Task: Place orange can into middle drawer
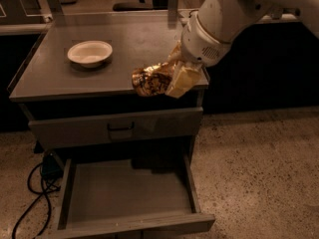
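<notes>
The orange can (148,80), shiny gold-orange and brown with a wrinkly surface, is held on its side in the air at the front edge of the cabinet top. My gripper (172,79) is shut on it, reaching down from the upper right on the white arm (224,19). The middle drawer (127,193) stands pulled out below, a wide shallow grey tray with a flat floor and nothing in it. The can is above the drawer's back part, well over its floor.
A white bowl (90,53) sits on the grey cabinet top (60,78) at the left. The upper drawer front with a black handle (121,128) is shut. Black cables (30,193) lie on the speckled floor at the left.
</notes>
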`<state>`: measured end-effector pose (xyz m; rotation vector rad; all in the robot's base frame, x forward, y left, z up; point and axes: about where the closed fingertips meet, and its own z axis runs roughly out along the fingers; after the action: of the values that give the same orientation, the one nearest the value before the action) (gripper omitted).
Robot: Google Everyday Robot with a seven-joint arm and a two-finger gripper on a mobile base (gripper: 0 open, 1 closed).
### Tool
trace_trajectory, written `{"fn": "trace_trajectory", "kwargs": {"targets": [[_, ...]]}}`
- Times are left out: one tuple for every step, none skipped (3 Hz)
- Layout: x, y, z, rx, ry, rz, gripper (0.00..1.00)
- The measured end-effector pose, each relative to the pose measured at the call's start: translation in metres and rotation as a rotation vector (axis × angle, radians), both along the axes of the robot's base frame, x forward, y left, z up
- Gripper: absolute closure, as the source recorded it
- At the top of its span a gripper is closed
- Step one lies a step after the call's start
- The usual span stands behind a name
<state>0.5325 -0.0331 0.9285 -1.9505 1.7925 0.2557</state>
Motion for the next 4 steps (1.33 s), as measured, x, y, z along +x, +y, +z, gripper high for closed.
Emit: {"fn": "trace_trajectory", "kwargs": {"targets": [[-0.023,-0.013,-0.035,-0.032,0.072,-0.012,1.0],[-0.023,-0.013,-0.035,-0.031,0.072,-0.011,1.0],[-0.024,-0.023,-0.079,-0.02,0.125,-0.052,1.0],[-0.026,-0.027,-0.165,0.025,0.154,-0.095,1.0]]}}
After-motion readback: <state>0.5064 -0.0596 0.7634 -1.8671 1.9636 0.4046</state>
